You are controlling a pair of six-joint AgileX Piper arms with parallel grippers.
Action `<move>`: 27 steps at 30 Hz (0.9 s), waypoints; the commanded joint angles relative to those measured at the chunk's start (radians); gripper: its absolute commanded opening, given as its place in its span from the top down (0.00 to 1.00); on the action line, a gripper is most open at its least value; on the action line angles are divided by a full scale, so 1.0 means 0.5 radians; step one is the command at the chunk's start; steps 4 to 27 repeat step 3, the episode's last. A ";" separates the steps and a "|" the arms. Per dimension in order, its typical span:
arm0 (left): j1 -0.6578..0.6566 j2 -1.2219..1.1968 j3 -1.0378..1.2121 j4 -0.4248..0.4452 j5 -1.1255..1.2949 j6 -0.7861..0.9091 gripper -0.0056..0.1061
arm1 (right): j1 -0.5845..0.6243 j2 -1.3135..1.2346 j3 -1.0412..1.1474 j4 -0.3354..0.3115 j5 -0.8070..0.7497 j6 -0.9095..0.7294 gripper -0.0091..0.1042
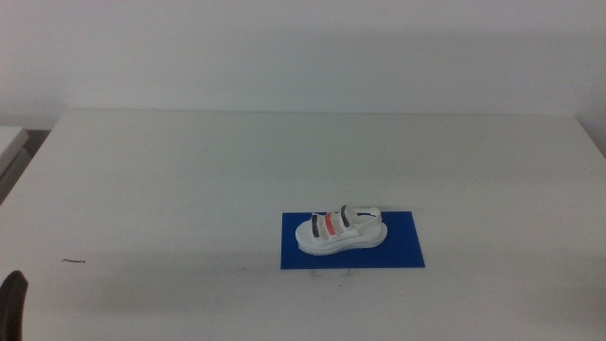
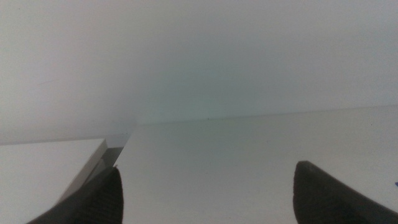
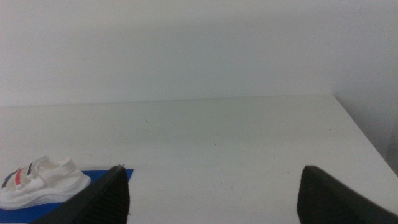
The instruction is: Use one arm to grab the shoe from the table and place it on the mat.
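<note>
Chunky white sandal (image 1: 341, 230), black and red straps, lies on thin blue rectangular mat (image 1: 402, 248), five o'clock on matte white surface (image 1: 189, 180). My left claw (image 2: 205, 193) and right claw (image 3: 214, 196): both spread, empty.

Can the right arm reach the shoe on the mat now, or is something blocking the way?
Probably yes. The right tool is open, holds nothing, and looks across bare table toward the shoe lying on the blue mat. Nothing stands between them. The left tool waits far off.

- You have a thin dark mark (image 1: 74, 260), perhaps a scratch or thread, near the left front.
- A second pale surface (image 2: 50, 163) sits beside the left edge.
- A plain white wall (image 1: 303, 47) stands behind.
</note>
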 commanded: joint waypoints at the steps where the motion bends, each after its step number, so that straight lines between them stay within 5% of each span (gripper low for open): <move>1: 0.000 0.010 0.001 -0.008 -0.024 -0.003 0.11 | -0.011 -0.012 0.007 -0.008 -0.001 -0.014 0.15; 27: 0.000 0.010 0.001 -0.008 -0.024 -0.003 0.11 | -0.011 -0.012 0.007 -0.008 -0.001 -0.014 0.15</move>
